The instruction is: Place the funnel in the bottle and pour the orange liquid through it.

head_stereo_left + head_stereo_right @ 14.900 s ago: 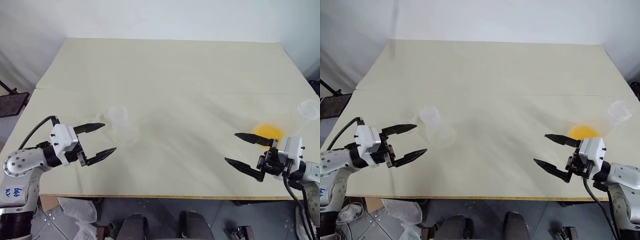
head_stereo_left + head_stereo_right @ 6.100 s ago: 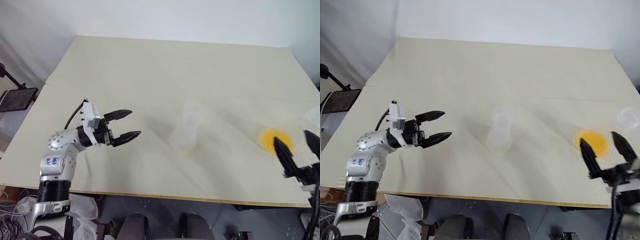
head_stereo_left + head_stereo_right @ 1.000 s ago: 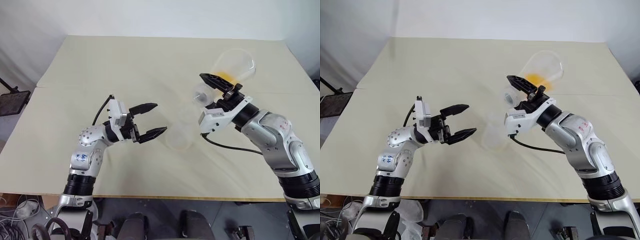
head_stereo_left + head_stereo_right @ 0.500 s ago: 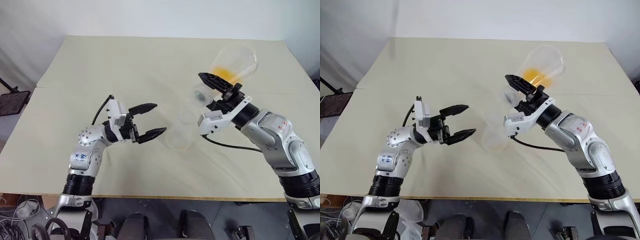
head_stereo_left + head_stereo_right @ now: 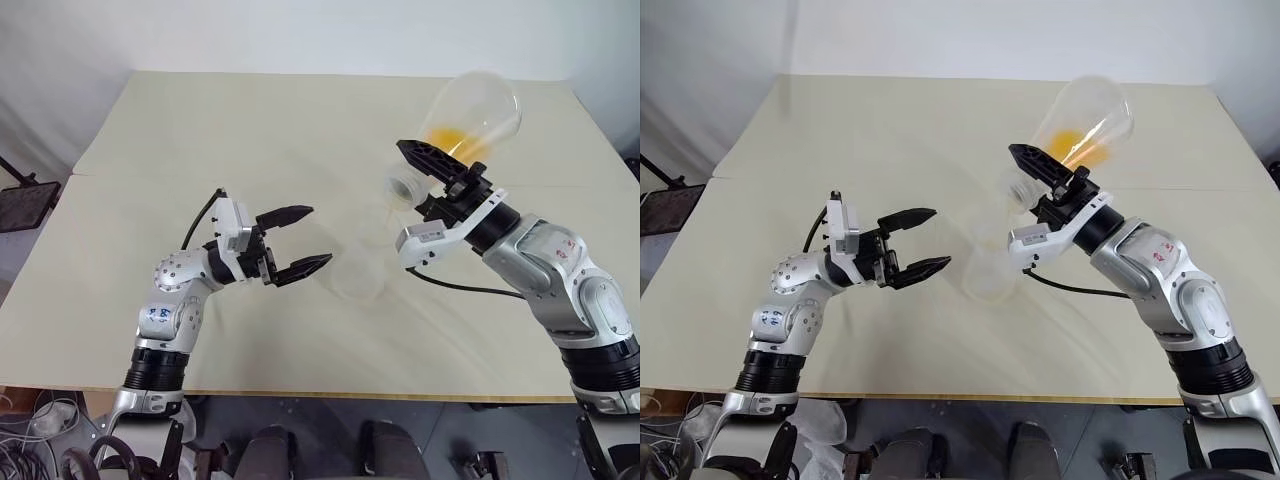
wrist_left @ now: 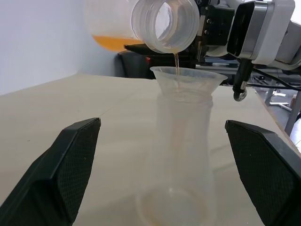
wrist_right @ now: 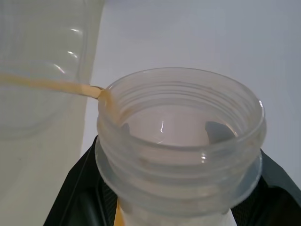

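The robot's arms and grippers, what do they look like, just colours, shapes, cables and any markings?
Both arms are silver-grey metal with rounded joint housings and black ribbed collars near the base. Each white, boxy wrist block carries two black, tapered, pointed fingers: the left gripper and the right gripper. A black cable loops from each wrist. The left arm bears small blue markings, the right arm small red ones.

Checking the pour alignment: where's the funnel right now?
The funnel sits in the mouth of the bottle at table centre, between the open left gripper and the right gripper, directly under the tilted flask's mouth.
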Available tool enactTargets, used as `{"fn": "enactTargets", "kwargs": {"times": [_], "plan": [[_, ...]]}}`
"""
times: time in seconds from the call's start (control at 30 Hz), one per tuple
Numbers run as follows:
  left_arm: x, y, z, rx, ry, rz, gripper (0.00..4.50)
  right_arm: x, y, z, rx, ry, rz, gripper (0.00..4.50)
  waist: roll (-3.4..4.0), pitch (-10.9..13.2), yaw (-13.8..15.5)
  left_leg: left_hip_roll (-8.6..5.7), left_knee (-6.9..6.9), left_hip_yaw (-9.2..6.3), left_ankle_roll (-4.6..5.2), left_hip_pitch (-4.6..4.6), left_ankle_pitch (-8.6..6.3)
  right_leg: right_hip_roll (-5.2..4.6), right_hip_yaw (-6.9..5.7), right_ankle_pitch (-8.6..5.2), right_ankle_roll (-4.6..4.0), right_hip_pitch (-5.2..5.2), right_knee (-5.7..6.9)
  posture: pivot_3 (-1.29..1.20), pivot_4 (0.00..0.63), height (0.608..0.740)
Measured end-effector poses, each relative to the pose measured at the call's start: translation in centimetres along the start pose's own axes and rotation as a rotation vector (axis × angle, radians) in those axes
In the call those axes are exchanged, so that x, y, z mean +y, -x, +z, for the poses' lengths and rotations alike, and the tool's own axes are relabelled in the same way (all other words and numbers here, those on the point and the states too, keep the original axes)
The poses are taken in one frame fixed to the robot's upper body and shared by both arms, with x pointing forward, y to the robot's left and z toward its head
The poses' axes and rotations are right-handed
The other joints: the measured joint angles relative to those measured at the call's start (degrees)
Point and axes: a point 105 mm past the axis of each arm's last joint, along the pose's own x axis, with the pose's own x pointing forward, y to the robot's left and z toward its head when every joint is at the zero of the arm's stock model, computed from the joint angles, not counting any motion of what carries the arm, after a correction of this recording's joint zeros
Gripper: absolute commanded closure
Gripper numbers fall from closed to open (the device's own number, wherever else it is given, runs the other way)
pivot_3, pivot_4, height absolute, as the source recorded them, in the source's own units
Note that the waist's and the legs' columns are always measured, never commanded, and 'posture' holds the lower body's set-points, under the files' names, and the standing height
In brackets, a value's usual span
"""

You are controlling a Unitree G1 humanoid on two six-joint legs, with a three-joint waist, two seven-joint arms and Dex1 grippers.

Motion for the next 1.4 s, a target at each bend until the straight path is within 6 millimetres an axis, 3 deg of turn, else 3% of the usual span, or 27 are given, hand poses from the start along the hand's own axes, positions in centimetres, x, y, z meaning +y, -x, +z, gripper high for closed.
{"fn": "enactTargets", "kwargs": {"times": [1.4], "plan": [[0.17, 0.71, -0.14, 0.020, -0.012, 0.021, 0.00, -0.38, -0.32, 0.29, -0.025, 0.082, -0.019, 2.02, 0.00, 0.00, -1.30, 0.01, 0.04, -0.26, 0.00, 0.04, 0.00, -0.01, 0.04, 0.00, 0.00, 0.00, 0.12, 0.00, 0.150, 0.740]]}}
